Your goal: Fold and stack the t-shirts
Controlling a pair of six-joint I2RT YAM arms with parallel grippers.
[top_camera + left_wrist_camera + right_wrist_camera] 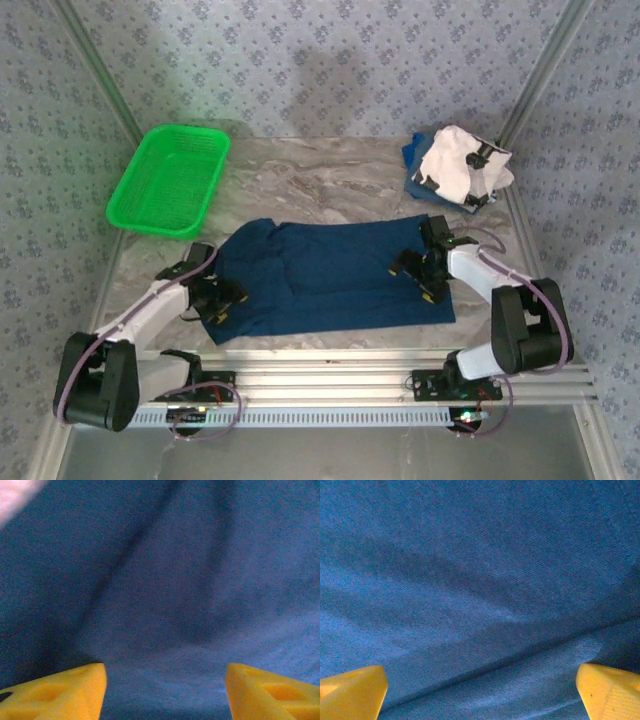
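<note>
Navy shirt (330,275) spread flat mid-table
A crumpled white shirt (455,165) with black marks sits atop a blue shirt (413,156) at the far right corner.

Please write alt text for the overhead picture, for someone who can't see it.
A dark blue t-shirt lies spread on a marbled table, with the left gripper and right gripper over its ends. A green basket sits at the back left, a pile of shirts at the back right.

Green plastic basket (168,182) at far-left corner of table, set at an angle (lattice walls). Table top (330,180) grey marble pattern. Blue-grey floral wallpaper (320,60) behind and on both sides. Aluminium rails (340,385) along near edge.
</note>
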